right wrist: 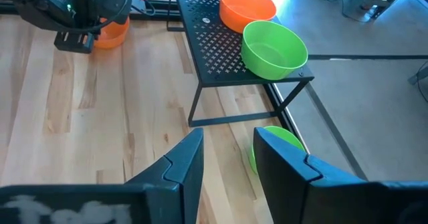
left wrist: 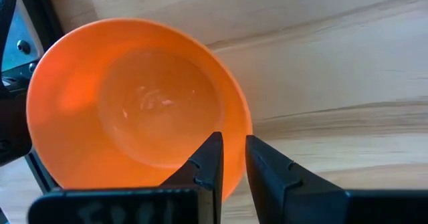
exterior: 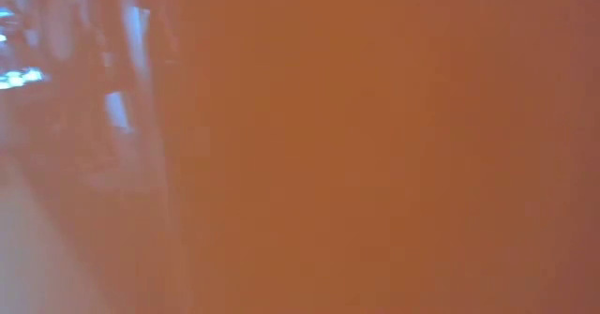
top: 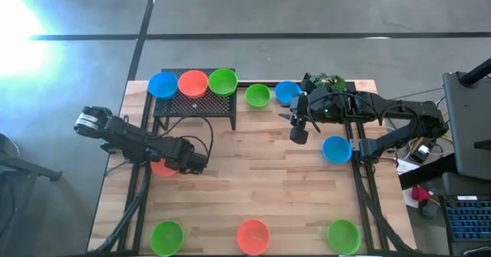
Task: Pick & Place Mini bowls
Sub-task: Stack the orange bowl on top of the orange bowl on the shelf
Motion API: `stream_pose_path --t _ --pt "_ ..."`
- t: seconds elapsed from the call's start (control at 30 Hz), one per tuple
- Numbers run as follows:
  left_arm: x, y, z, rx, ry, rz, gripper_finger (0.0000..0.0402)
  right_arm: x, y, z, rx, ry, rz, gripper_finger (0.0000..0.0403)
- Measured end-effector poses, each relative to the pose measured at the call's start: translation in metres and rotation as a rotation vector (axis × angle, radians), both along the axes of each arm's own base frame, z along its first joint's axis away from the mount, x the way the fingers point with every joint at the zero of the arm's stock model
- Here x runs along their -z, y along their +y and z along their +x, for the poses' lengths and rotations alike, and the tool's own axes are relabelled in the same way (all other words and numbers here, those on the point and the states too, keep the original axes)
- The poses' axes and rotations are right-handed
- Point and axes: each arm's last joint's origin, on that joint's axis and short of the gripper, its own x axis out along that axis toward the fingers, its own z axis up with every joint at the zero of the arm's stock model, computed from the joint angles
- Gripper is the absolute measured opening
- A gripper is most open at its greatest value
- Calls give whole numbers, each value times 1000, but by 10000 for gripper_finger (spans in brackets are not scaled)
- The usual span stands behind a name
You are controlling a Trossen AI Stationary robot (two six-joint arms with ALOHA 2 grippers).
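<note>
Stacking so far: three mini bowls [top: 193,83] set on the mesh stand [top: 196,105].
Left gripper [left wrist: 231,158]: jaws part open around orange bowl [left wrist: 134,103] rim (at worktop [top: 253,180]).
Right gripper [right wrist: 226,158]: jaws released, empty, green bowl [right wrist: 277,142] below.
Left: seven unplaced.

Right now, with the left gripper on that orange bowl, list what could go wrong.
1. The left gripper is about to pinch only the rim of the orange bowl; so thin a hold may let it tilt or slip when lifted.
2. The black mesh stand already carries blue, orange and green bowls edge to edge; adding another could knock one off.
3. The right gripper hangs open near the stand's corner and a green bowl on the table; the arms could crowd each other.
</note>
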Motion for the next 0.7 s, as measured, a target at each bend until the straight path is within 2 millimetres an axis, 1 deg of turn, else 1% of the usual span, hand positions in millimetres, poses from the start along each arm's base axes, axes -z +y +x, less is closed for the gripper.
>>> stream_pose_path --t 0.2,0.57,0.7 --pt "-2 0 1 0 -6 -3 60 0 0 0 0 0 0 135" --pt "-10 -2 7 1 -44 -8 60 0 0 0 2 -1 2 129" --pt "-9 -2 7 2 -44 -6 60 0 0 0 2 -3 2 134"
